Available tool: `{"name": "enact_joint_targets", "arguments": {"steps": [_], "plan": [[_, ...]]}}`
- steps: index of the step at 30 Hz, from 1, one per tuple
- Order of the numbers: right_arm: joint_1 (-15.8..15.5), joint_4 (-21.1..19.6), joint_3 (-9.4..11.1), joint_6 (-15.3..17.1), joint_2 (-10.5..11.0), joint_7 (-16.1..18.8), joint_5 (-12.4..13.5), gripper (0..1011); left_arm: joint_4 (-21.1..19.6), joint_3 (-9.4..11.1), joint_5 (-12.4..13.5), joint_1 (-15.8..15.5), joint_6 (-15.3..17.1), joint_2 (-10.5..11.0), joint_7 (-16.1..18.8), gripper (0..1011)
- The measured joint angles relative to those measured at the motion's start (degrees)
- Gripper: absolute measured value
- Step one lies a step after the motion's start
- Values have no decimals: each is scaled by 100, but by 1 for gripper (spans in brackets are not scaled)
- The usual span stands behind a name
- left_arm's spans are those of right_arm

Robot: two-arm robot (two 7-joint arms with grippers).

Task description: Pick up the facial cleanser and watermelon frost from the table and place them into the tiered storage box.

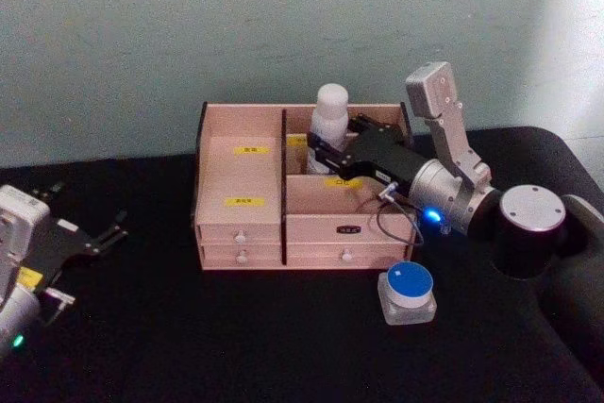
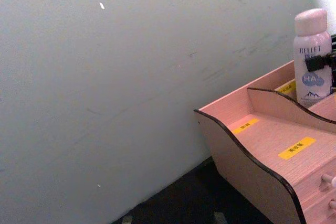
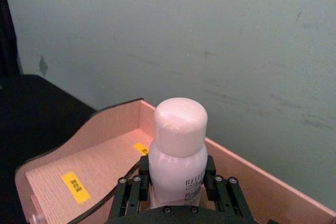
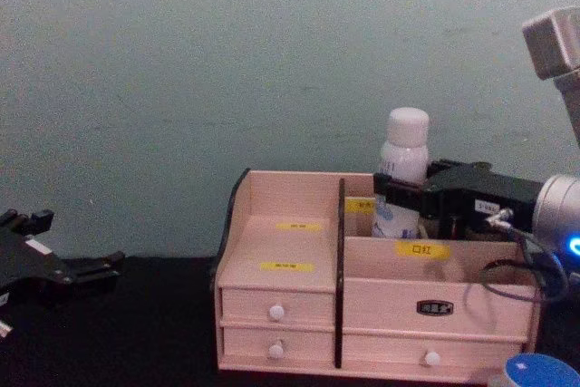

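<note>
The facial cleanser, a white bottle with a rounded cap, is being lowered upright into the back right compartment of the tiered storage box. My right gripper reaches in from the right and is shut on the bottle's middle. In the right wrist view the fingers clamp both sides of the facial cleanser. The watermelon frost, a small clear jar with a blue lid, sits on the black table in front of the box's right corner. Parked at the far left, my left gripper is open and holds nothing.
A pale green wall rises close behind the box. The black table has free room in front of the box and to its left. The box has small white-knobbed drawers along its front.
</note>
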Motion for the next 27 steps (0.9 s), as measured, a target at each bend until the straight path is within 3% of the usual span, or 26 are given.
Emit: {"name": "enact_joint_targets", "arguments": {"steps": [12,27], "plan": [[9,116,-26,181,-38,-39,-166,593,0,0,0,0,0,0,0,1001],[6,115,-23,206,-40,-53,-186,593,0,0,0,0,0,0,0,1001]]}}
